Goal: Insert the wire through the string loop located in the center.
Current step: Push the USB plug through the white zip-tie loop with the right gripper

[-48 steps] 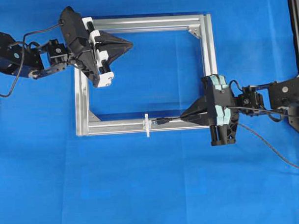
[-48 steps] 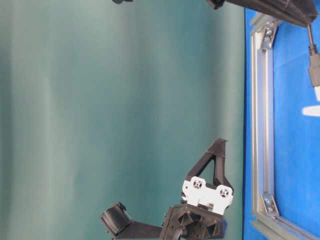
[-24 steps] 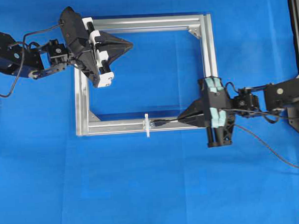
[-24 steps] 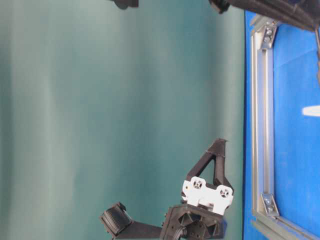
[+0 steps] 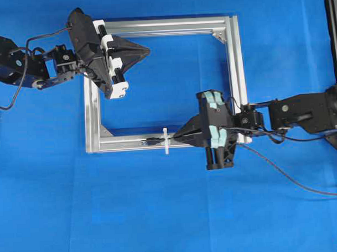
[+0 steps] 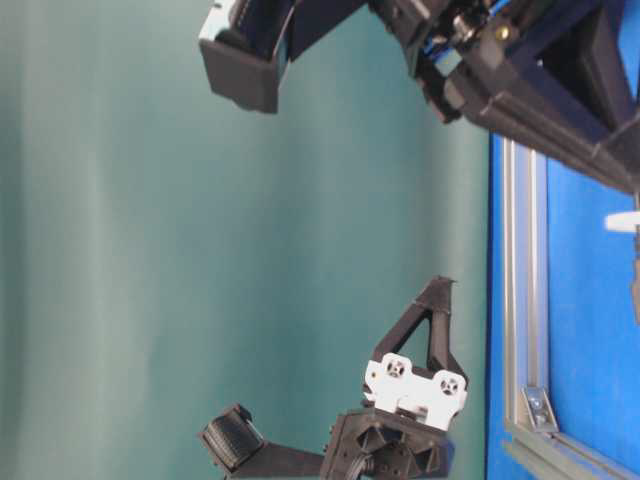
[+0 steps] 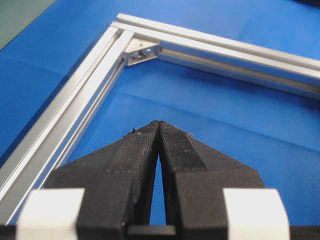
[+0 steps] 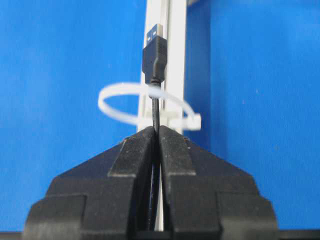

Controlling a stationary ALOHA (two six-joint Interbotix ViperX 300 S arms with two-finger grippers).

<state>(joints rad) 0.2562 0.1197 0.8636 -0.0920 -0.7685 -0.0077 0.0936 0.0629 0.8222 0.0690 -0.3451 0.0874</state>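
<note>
— Overhead view first: right gripper [image 5: 179, 139] clamped on the wire [image 5: 158, 141] just behind the plug, over the near rail of the aluminium frame [image 5: 235, 63]. Plug tip already past the string loop [image 5: 165, 141], lying on the far side of it along that rail.

— Confirmed from the right wrist view? Looks threaded there too.

— Yes: wire [image 8: 155, 107] running up out of the closed fingers [image 8: 135, 150], crossing the white loop [image 8: 120, 102], plug head beyond it. Cannot tell for certain whether passing through the ring or merely over its front strand; probably through.

— Left gripper [image 7: 159, 125]?

— Shut on nothing, hanging above the blue table [image 7: 250, 125] inside the frame's far left corner, well apart from the loop.

— Handling?

— Light, thin, limp cable; stiff only over the short stretch between pads and plug, so held close behind the plug for aiming. Longer free end likely to droop or swing. Loop a thin plastic tie, springy, easily bent aside or snagged by the plug's square shoulder. Best next grasp, as a judgement: on the plug or just behind it, on the far side of the loop, pulled gently along the rail.
</note>
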